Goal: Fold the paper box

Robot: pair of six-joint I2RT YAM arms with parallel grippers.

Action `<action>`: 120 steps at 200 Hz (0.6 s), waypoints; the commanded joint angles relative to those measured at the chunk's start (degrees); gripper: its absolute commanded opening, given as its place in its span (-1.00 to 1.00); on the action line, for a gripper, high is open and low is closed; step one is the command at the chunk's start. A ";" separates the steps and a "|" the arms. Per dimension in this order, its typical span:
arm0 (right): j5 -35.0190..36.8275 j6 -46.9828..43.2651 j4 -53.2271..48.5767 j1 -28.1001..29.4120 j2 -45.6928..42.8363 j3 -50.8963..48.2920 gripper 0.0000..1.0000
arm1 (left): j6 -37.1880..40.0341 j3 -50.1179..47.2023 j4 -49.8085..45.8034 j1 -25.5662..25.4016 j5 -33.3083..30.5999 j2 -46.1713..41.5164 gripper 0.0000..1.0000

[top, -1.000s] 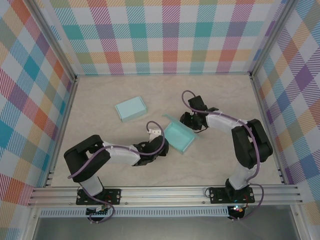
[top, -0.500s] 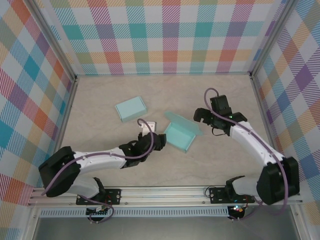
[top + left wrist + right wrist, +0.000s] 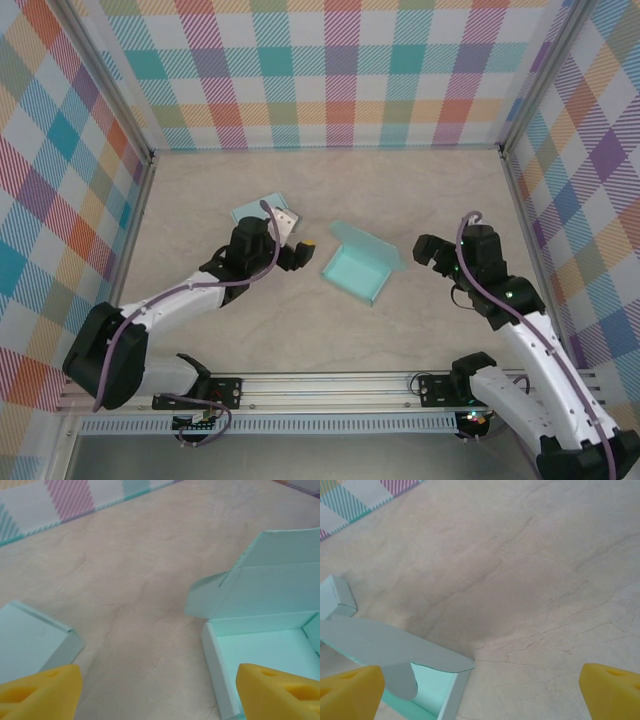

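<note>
The teal paper box [image 3: 355, 272] lies on the table's middle with its tray upward and its lid [image 3: 368, 241] raised at the far side. My left gripper [image 3: 303, 252] is just left of it, open and holding nothing. In the left wrist view the left gripper [image 3: 160, 695] shows bare table between its yellow fingertips [image 3: 42, 692], with the box [image 3: 265, 647] at the right. My right gripper [image 3: 432, 260] is open to the right of the box, apart from it. In the right wrist view the right gripper [image 3: 480, 692] faces bare table, with the box's lid [image 3: 385, 645] at the lower left.
A second teal box [image 3: 257, 211], folded shut, lies behind my left wrist and appears as a second box [image 3: 27, 640] at the left wrist view's left. Metal frame posts and plaid walls [image 3: 340, 70] enclose the marble tabletop [image 3: 450, 190].
Both grippers have opened and pulled away from the box: the left arm swung up, farther out and slightly to the left, the right arm drew off to the right. The box stays on the table.
</note>
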 commanded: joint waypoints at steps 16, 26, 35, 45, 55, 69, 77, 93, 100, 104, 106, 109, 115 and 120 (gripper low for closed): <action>-6.05 -2.78 1.38 -0.82 -2.27 -1.65 1.00 | 12.81 6.38 2.15 1.19 14.71 6.76 0.64; -6.27 -2.51 1.23 -0.90 -1.80 -1.55 0.99 | 14.65 7.76 1.86 1.20 16.43 8.50 0.65; -1.43 2.45 -1.46 -1.02 -1.42 -1.25 0.99 | 16.12 9.29 0.82 1.20 17.06 10.34 0.64; -1.27 1.69 -1.19 -1.14 -1.53 -1.66 1.00 | 17.57 11.33 -0.83 1.29 17.12 12.53 0.64; -2.11 -0.87 1.30 -1.12 -2.60 -3.04 0.99 | 18.95 13.02 -2.10 1.51 17.52 14.70 0.64; -0.51 -0.76 4.59 -1.14 -5.15 -5.90 0.99 | 20.40 14.95 -2.71 2.05 19.15 17.50 0.59; -0.06 -0.82 6.67 -1.12 -6.98 -7.80 0.99 | 21.25 15.94 -2.98 2.40 20.55 19.05 0.52; -0.36 -1.29 9.71 -1.14 -10.13 -10.56 0.99 | 22.25 17.35 -2.70 3.10 23.58 21.55 0.46; -1.33 -2.36 10.24 -1.12 -10.89 -11.01 0.99 | 22.34 17.68 -2.00 3.42 24.63 22.49 0.44; -1.99 -3.07 10.45 -1.14 -11.24 -11.13 0.99 | 22.47 17.81 -1.63 3.62 25.04 22.98 0.43; -2.29 -3.30 10.52 -1.11 -11.28 -11.15 0.99 | 22.50 17.93 -1.51 3.72 25.24 23.27 0.43; -2.70 -3.83 10.49 -1.09 -11.31 -11.26 0.99 | 22.53 18.16 -1.31 3.86 25.46 23.61 0.43; -3.89 -4.53 10.53 -1.12 -11.24 -11.22 0.99 | 22.76 18.54 -1.27 4.16 25.83 24.30 0.43; -5.18 -5.20 10.67 -1.08 -10.93 -11.18 1.00 | 23.20 18.98 -1.63 4.27 26.10 24.86 0.43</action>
